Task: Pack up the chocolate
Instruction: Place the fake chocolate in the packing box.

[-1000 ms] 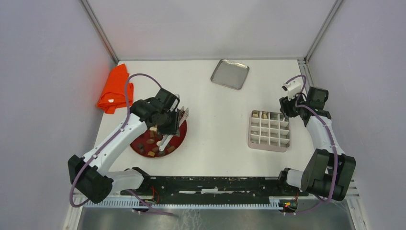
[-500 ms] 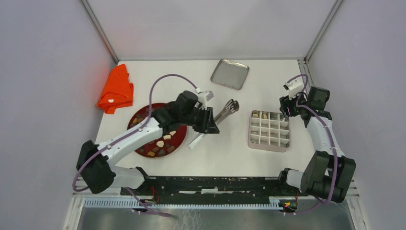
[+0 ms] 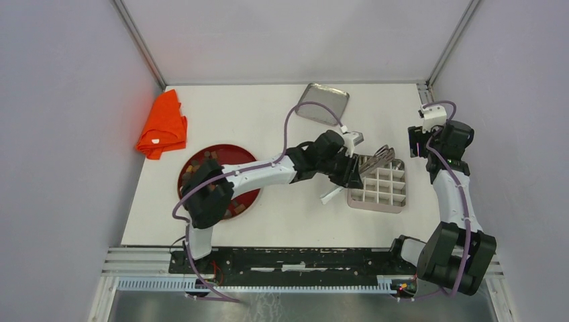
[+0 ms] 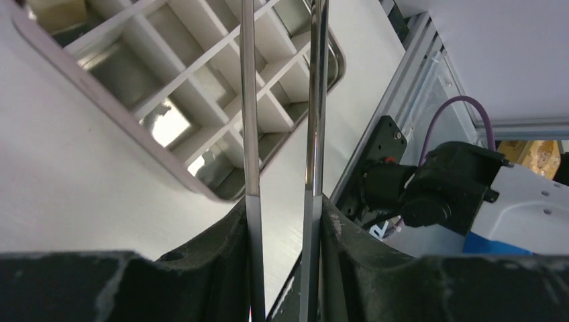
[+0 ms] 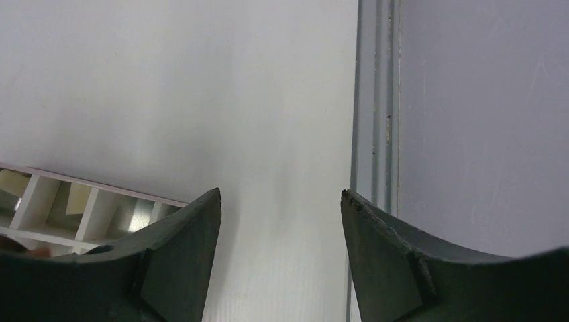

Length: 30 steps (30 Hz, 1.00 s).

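Several small brown and tan chocolate pieces (image 3: 236,208) lie on the red plate (image 3: 231,155) at the left. My left gripper (image 3: 350,169) is shut on metal tongs (image 3: 377,157), whose tips reach over the back row of the white grid box (image 3: 378,200). In the left wrist view my left gripper (image 4: 282,208) clamps the two tong blades (image 4: 248,134) above the box's cells (image 4: 168,74); the tong tips are out of view. One tan piece (image 4: 57,10) sits in a corner cell. My right gripper (image 3: 419,144) is open and empty by the box's far right corner (image 5: 67,201).
A metal tray (image 3: 322,102) lies at the back centre. An orange cloth (image 3: 162,124) lies at the back left. The enclosure's right wall and its frame rail (image 5: 376,100) stand close beside my right gripper (image 5: 282,194).
My left arm has swung right from the red plate to the grid box, carrying the tongs. My right gripper has drawn back and right, away from the box.
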### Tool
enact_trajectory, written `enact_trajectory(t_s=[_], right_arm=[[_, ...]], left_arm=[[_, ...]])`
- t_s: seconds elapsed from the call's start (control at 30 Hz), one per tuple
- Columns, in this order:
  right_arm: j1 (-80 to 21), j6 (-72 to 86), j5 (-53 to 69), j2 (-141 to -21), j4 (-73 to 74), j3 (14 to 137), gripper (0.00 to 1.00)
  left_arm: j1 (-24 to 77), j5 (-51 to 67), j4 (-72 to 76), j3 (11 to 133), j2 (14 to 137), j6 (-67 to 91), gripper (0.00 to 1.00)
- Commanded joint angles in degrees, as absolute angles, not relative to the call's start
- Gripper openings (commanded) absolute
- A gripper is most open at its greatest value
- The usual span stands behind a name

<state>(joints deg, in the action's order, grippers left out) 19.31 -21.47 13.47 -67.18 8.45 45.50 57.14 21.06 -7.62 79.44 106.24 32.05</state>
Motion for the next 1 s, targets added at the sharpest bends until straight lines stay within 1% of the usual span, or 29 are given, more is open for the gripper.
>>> enact_trajectory(t_s=[0.0,0.2,0.37,0.57,0.97], right_arm=[[19.5,-20.5,9.5,-66.5,5.8,45.3,0.72],[19.5,-20.8,10.2,-66.4,5.6,45.0,0.72],[19.5,-21.3,10.4,-66.8,5.7,45.0,0.71],[19.6,-21.4,10.9,-67.0,5.6,44.9,0.71],[19.5,-21.9,11.5,-67.1,5.6,44.7,0.71]], left_arm=[[59.2,17.4,-5.9,88.2,111.3,28.6,0.02],[60.2,13.6,-10.9,95.2,116.4,24.7,0.02],[60.5,9.3,-15.3,98.4,118.7,21.6,0.02],[60.7,7.1,-18.6,99.5,120.0,19.0,0.03],[60.7,7.0,-20.8,102.3,122.0,17.9,0.06]])
